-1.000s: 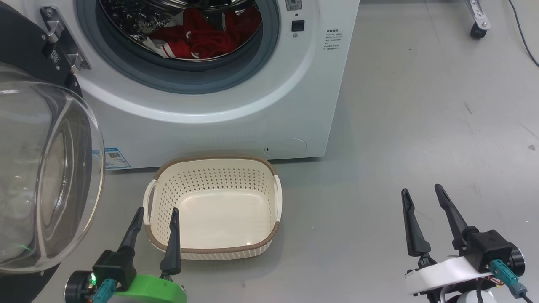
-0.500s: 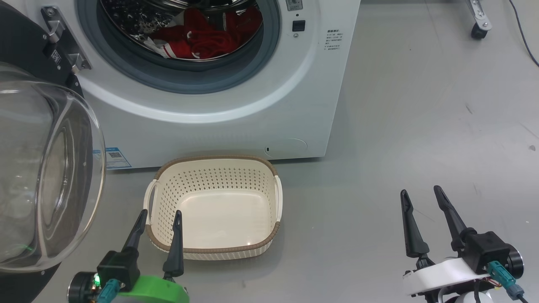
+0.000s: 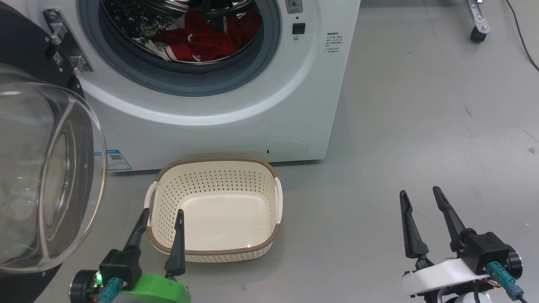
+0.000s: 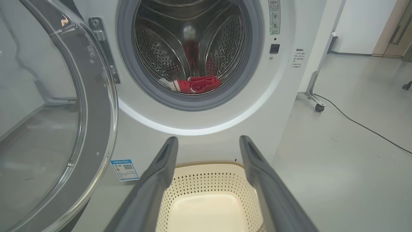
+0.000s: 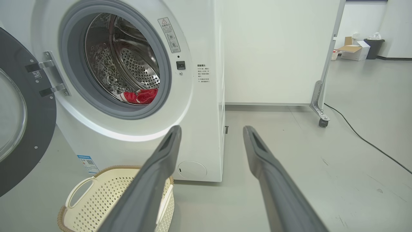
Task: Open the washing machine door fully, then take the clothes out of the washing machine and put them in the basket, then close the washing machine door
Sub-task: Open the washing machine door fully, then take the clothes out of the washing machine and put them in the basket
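Grey floor [image 3: 400, 126] spreads right of the washing machine [image 3: 269, 105], upper left, with the washing machine door [image 3: 46, 168] hanging wide open at the left edge. The basket [image 3: 214, 181] sits empty at lower centre; the clothes [image 3: 202, 40] lie in the drum [image 3: 126, 17], top centre. The left gripper [image 3: 163, 211], lower left, and right gripper [image 3: 420, 190], lower right, both gape empty, so unloading seems due: reach into the drum and pinch fabric.

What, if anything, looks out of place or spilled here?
Nothing stands out. The door is swung open, the red clothes lie inside the washer, and the basket sits upright and empty on the floor before it.
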Controlling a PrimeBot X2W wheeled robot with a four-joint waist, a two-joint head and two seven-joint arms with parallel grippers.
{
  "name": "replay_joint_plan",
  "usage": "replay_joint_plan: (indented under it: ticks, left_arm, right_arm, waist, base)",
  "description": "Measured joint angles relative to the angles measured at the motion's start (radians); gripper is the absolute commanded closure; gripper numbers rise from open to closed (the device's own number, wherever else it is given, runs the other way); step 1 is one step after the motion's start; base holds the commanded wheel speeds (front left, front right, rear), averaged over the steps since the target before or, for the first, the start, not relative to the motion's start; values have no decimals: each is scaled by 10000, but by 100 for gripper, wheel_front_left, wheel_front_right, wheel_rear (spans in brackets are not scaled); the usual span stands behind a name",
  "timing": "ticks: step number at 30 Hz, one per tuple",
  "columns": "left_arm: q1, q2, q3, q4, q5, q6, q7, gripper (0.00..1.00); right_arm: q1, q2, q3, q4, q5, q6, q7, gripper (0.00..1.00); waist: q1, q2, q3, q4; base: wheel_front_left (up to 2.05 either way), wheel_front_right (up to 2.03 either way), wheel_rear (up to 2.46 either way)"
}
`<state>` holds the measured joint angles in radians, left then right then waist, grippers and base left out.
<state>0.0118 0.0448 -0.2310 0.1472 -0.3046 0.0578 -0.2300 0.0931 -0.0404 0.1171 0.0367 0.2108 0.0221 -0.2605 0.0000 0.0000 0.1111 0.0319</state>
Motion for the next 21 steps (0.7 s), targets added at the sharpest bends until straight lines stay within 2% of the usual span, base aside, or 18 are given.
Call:
replay_joint_plan:
  ticks: [10,21]
  left_arm:
    - [-35,0,-2,17,84,71,-4,0]
    - [-34,0,-54,65,84,71,-13,0]
  right_arm:
    - [150,0,46,6,4,-75,0,0]
    - [191,0,119,10,15,-150,0,0]
  waist:
    - [0,0,-134,-7]
    - [0,1,-259,35]
  base:
    - [50,-50,0]
    - [89,-89,0]
